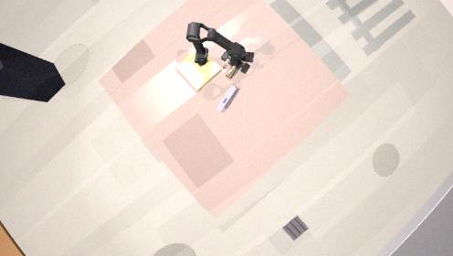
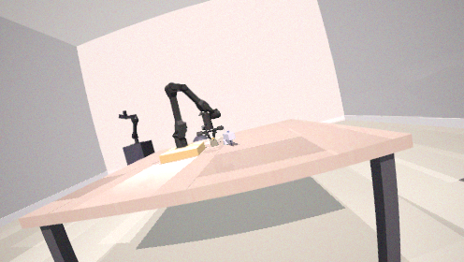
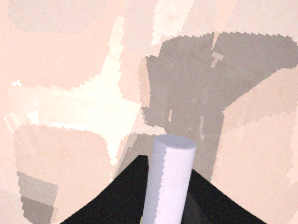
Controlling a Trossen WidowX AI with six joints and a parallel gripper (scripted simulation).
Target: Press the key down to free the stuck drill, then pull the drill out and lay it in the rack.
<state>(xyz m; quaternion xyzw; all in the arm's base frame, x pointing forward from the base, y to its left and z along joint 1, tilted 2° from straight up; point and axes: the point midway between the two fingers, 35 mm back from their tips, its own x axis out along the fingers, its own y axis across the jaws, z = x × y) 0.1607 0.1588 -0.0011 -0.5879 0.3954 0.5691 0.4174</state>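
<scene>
My gripper (image 3: 157,165) (image 1: 232,68) (image 2: 211,136) is shut on the drill (image 3: 166,192) (image 1: 232,71), a pale lavender cylinder with a tan part at its base. In the wrist view the drill stands up between the two dark fingers, above the pink table top. In the top view the gripper holds it just right of the yellow base plate (image 1: 201,75). A white oblong block (image 1: 226,99) (image 2: 228,137) with a small blue mark lies on the table a little in front of the gripper, apart from it. I cannot make out the key.
The arm stands on the yellow base plate (image 2: 182,152) near the far side of the pink table (image 1: 274,119) (image 2: 290,150). A second small arm on a dark box (image 2: 137,151) stands behind the table. Table edges are far from the gripper.
</scene>
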